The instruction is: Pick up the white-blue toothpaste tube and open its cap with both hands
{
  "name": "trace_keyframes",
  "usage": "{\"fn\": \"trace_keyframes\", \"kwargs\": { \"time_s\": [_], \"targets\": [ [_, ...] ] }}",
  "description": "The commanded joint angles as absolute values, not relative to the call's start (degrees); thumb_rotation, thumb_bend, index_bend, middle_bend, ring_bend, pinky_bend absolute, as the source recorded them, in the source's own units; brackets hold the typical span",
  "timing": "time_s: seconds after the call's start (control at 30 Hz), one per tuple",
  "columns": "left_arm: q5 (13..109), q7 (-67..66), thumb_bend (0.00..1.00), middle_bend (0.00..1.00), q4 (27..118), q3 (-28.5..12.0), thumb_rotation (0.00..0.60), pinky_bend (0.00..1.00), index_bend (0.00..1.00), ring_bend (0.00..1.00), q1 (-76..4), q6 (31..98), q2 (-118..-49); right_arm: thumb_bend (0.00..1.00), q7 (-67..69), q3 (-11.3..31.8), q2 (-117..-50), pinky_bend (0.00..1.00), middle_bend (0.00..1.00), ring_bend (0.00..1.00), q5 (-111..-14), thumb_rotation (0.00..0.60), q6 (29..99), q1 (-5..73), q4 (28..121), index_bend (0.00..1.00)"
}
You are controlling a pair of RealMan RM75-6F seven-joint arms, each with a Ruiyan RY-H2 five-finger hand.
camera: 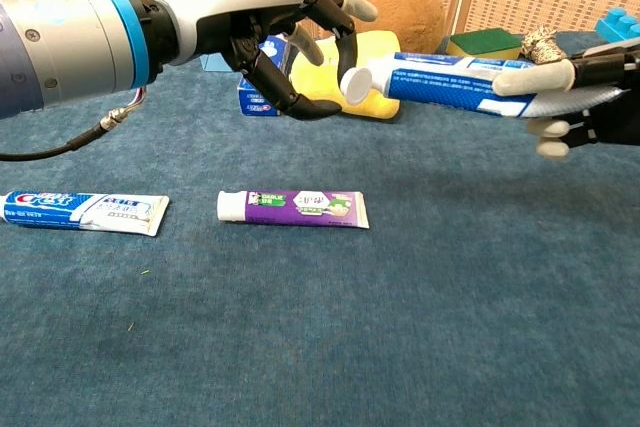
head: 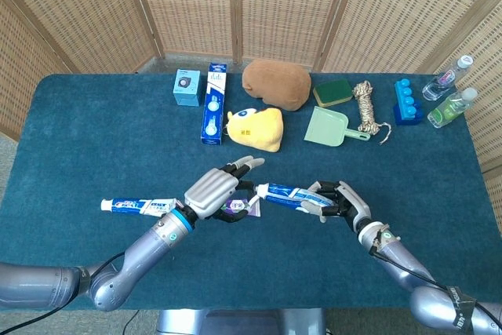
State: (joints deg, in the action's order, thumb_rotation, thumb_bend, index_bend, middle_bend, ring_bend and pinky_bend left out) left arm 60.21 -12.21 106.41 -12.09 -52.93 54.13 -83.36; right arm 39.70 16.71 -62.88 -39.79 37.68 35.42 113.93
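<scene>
The dark teal carpeted table (head: 94, 139) is carrying everything, with a brown plush lump (head: 275, 84) and a yellow plush toy (head: 256, 129) sitting near its far edge. The left hand (camera: 262, 17) is hovering above the cloth with its fingers (camera: 335, 9) curled loosely around the white round cap (camera: 354, 82) of the tube; I cannot tell whether they are actually touching it (the thumb is curving beneath, just beside the cap). The right hand (camera: 580, 97) is gripping the white-blue toothpaste tube (camera: 450, 80) by its tail end, holding it off the table, roughly level, cap pointing toward the left hand. A red-and-blue toothpaste tube (camera: 84, 209) is lying flat at the table's left, and a purple toothpaste tube (camera: 293, 207) is lying flat beside it, below the raised hands.
</scene>
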Motion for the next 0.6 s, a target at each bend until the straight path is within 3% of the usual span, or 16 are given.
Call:
{"fn": "trace_keyframes", "kwargs": {
  "time_s": [0.03, 0.37, 0.6],
  "targets": [
    [60.45, -12.08, 0.29, 0.04, 106.97, -12.4, 0.6, 0.19, 0.45, 0.0, -52.44, 55.01, -82.59, 0.52, 38.68, 16.71, -62.76, 0.71, 0.79, 0.77, -38.39, 0.6, 38.32, 35.67, 114.26, 0.96],
    [61.49, -11.25, 0.29, 0.04, 110.08, -12.85, 0.6, 0.18, 0.38, 0.0, -50.15, 57.31, -78.19, 0.52, 38.58, 17.48, -62.0, 0.71, 0.79, 0.77, -39.84, 0.6, 37.82, 33.24, 113.59, 0.96],
    [64.08, -9.66, 0.29, 0.04, 115.96, -13.14, 0.6, 0.18, 0.36, 0.0, -45.13, 62.63, -69.88, 0.52, 35.41, 16.05, -62.38, 0.71, 0.79, 0.77, -41.77, 0.6, 39.79, 31.8, 111.71, 0.97]
  ]
}}
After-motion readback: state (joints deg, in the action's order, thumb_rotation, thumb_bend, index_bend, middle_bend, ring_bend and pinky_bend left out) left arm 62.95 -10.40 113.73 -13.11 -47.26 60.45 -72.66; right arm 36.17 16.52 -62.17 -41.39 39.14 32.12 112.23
